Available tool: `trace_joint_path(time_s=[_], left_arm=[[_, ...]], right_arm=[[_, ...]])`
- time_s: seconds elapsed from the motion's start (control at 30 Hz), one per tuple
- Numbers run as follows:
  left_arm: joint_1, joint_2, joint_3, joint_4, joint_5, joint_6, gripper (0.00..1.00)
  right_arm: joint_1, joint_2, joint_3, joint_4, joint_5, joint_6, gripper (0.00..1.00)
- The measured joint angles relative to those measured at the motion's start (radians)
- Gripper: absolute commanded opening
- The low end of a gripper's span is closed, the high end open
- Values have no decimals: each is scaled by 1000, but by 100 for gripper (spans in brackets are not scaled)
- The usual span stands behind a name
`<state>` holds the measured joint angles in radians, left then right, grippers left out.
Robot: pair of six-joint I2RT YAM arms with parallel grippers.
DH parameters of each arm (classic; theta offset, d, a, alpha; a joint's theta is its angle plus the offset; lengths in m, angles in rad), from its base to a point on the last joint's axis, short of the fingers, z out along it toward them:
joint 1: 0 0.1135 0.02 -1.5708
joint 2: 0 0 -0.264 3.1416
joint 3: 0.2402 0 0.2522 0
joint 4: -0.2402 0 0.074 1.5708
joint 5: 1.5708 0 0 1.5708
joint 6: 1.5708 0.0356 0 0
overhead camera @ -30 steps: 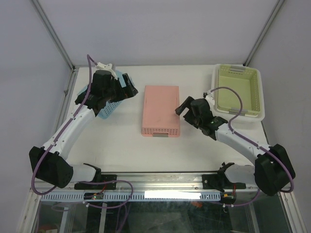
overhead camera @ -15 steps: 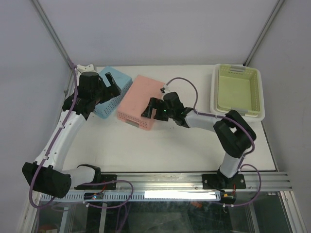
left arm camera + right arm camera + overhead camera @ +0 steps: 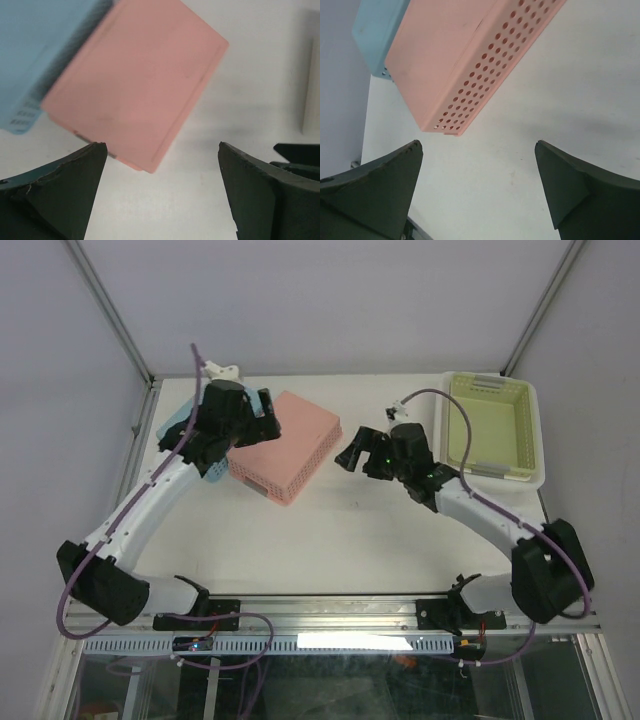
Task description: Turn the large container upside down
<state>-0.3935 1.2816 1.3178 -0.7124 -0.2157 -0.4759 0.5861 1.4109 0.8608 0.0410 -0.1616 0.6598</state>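
Your right gripper stands with its jaws spread wide and nothing between them, just off the right-hand corner of the large pink perforated plastic container without touching it. Your left gripper is likewise wide open and empty, hanging above the container's far left end. In the left wrist view its fingers frame the pink base and bare table.

The container lies bottom up on the white table, left of centre and turned at a slant. Its smooth flat base faces the overhead camera, and a long side wall dotted with holes shows in the right wrist view. Its rim is down, though one end may be slightly lifted; you cannot tell this for sure from these views.

Close against its left end sits a light blue plastic basket, mostly hidden under your left arm. The two look to be in contact, but the join itself is hidden.

Well apart, at the far right corner of the table, a pale yellow-green slotted plastic basket sits upright inside a white tray
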Motion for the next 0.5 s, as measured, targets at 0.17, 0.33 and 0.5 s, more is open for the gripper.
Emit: trace_joint_path(time_s=[0.17,0.33,0.5], left_arm=[[-205,209,105,20,-17,-3,99],[-306,460,237,43,2,-11,99],[-367,738,459,78,24,-25,99]], right_arm=[[-72,-290,-13,-207,138,-66,99],[-100,-562,17,-368,306,-116,99],[-100,-703,56,-436,400,-141,99]])
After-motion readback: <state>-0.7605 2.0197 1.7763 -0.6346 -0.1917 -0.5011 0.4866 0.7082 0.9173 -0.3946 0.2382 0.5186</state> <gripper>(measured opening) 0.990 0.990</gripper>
